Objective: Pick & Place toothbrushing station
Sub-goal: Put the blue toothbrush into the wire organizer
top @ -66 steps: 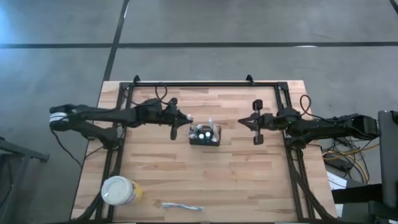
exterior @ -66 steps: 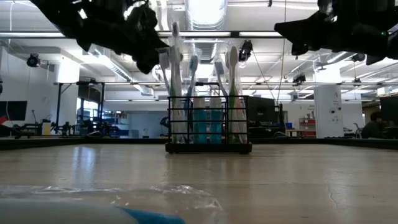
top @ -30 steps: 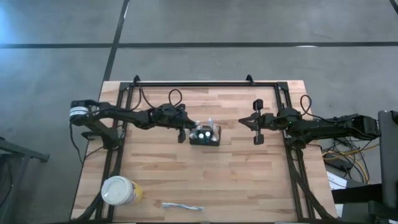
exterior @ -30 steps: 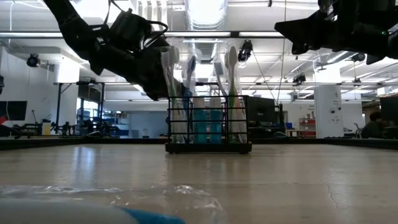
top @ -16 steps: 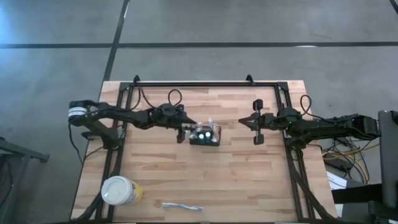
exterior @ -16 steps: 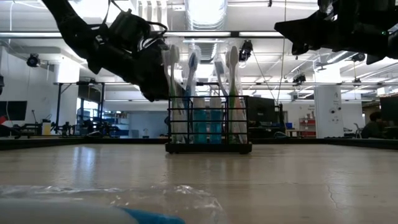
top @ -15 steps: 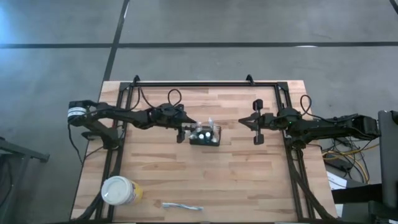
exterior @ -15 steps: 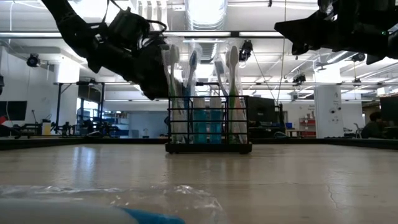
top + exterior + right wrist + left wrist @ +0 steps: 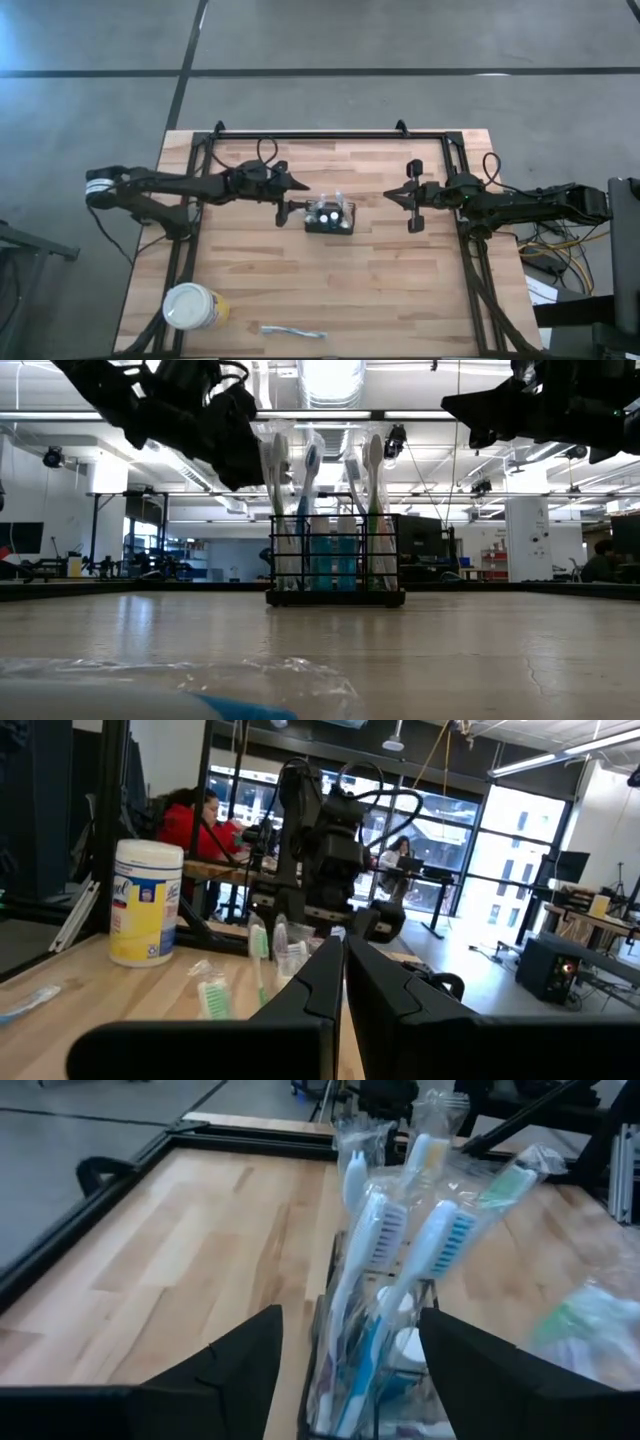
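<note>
**A:** Where's your caddy (image 9: 331, 216) right now?

**B:** You'll find it standing upright on the wooden table (image 9: 400, 290), about midway between the two arms. It's full of wrapped toothbrushes (image 9: 375, 1250) poking up above the black mesh.

**A:** And your left gripper (image 9: 286, 211)?

**B:** Just beside the caddy on its left, raised above the tabletop. In its wrist view you can see both fingers (image 9: 225, 1360) spread wide, with the caddy's near end in the gap between them. Nothing is gripped.

**A:** Your right gripper (image 9: 412, 198)?

**B:** It hangs off to the caddy's right, well apart from it, fingers pressed together on nothing.

**A:** Anything else on your table?

**B:** A round white tub (image 9: 193, 307) near the front left corner, and a loose wrapped toothbrush (image 9: 292, 331) beside it.
</note>
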`<control>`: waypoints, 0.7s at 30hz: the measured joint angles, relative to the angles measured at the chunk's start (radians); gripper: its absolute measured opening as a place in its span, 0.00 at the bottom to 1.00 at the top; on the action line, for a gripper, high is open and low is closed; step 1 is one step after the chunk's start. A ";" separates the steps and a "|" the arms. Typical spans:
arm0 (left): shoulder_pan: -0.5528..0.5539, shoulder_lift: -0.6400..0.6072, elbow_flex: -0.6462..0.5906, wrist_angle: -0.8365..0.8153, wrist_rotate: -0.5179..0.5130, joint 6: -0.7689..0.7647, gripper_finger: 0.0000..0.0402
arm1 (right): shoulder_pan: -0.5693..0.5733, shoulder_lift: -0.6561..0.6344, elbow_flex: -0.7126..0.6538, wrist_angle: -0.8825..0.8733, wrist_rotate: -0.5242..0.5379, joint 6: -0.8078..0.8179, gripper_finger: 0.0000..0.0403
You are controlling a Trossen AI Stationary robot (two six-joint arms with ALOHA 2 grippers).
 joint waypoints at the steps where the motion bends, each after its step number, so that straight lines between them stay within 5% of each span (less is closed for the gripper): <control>1: 0.000 -0.016 0.000 -0.018 -0.003 0.009 0.60 | 0.000 0.000 0.000 0.000 0.000 0.000 0.03; 11: 0.002 -0.415 0.000 -0.305 -0.031 0.151 0.53 | 0.000 0.000 0.000 -0.005 0.000 -0.004 0.03; 19: 0.002 -0.837 -0.161 -0.385 -0.091 0.142 0.06 | 0.000 0.000 0.000 -0.004 0.000 -0.020 0.03; 21: 0.001 -0.910 -0.224 -0.362 -0.099 0.119 0.03 | 0.000 0.000 0.000 -0.002 0.000 -0.022 0.03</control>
